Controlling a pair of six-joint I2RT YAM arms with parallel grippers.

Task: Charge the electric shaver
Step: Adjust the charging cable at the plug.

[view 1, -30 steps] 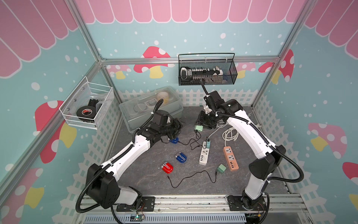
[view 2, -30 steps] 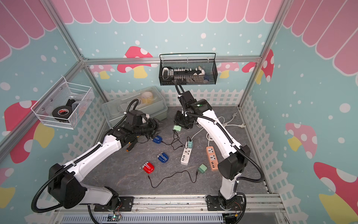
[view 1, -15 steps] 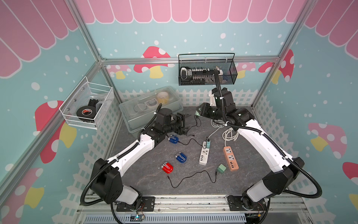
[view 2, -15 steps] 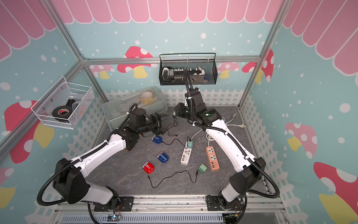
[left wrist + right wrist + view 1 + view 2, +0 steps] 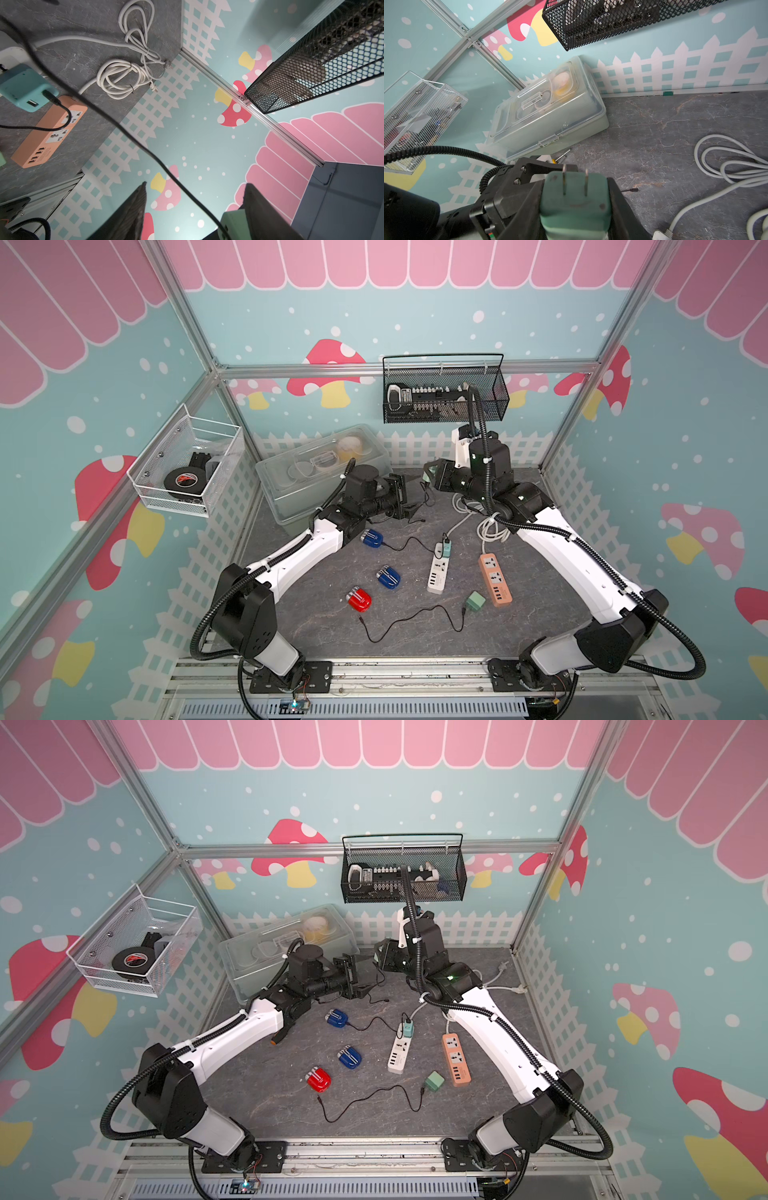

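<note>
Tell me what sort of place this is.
Most likely a robot lab test cell, not a home: an aluminium frame holds mushroom-print wall panels, two robot arms are bolted to a front rail, and power strips and small shavers lie staged on the grey tabletop.

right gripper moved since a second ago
Yes: the right gripper, holding the green adapter, has moved away from the white power strip toward the back fence.

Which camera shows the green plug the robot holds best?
Right wrist: the plug is close up, both prongs clear, clamped in the right gripper. In both top views the plug is a green speck; the left wrist view shows one corner.
</note>
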